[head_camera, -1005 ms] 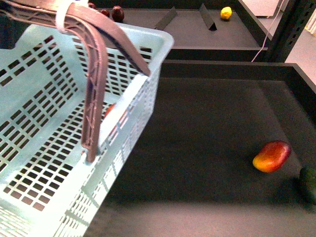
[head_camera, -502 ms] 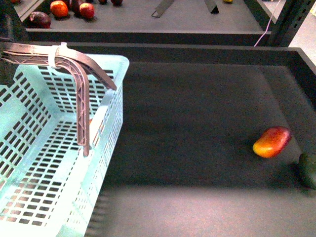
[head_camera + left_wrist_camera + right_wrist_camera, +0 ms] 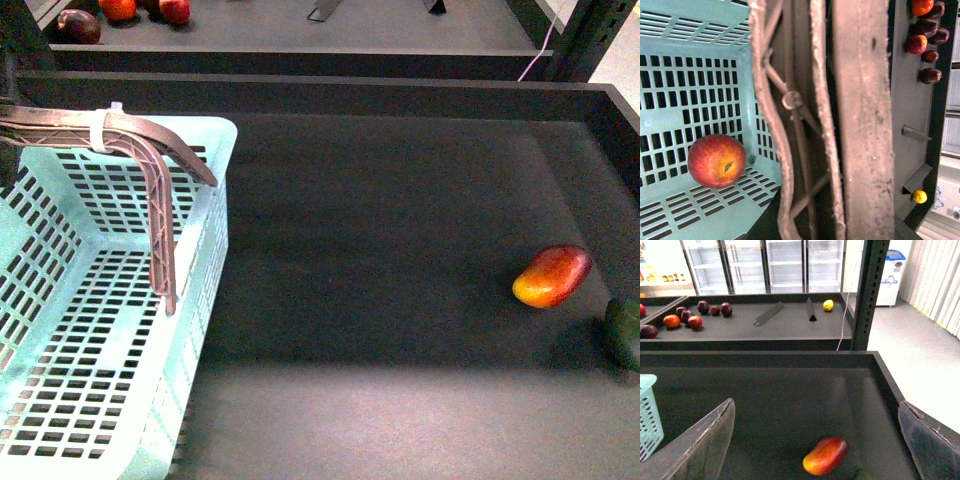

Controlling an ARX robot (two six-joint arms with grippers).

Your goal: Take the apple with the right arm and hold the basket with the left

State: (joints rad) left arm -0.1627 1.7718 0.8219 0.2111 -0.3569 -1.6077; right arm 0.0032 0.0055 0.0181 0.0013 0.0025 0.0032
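The apple [image 3: 716, 160] already lies on the basket [image 3: 110, 390] floor at lower left in the left wrist view, the left claw's grip unclear behind the handle [image 3: 860, 125], the right claw [image 3: 815, 440] spread wide, carrying nothing.

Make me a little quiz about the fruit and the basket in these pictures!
1. True or false: the apple lies inside the basket.
2. What lies nearest the mango on the dark tray? A) a banana B) a dark green fruit C) a cup
3. Fill in: the right pincer is ____.

Key: 1 true. 2 B. 3 open, with nothing between its fingers.
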